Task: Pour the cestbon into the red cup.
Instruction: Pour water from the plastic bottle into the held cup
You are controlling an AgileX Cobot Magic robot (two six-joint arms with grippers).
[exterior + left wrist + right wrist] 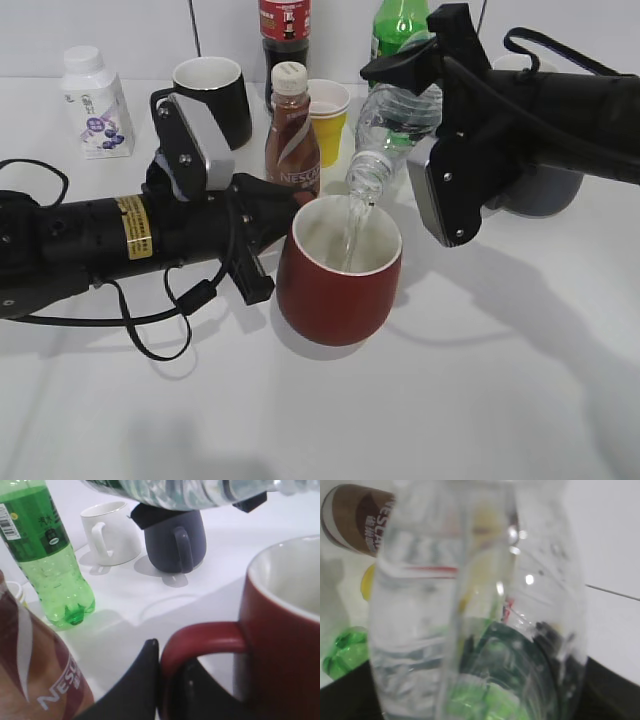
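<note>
1. Exterior view: the right gripper (420, 85), at upper right, is clamped on the cestbon (392, 125), tilted mouth-down over the red cup (338, 272) at frame centre; a thin stream of water falls into the cup's white inside.
2. The left gripper (262, 240) reaches in from the left to the cup's handle side.
3. Left wrist view alone shows the handle (200, 637) (lower centre) with a dark finger (137, 680) on each side of it; whether the pincer is clenched I cannot tell.
4. Right wrist view: the bottle fills the frame, blurred.
</note>
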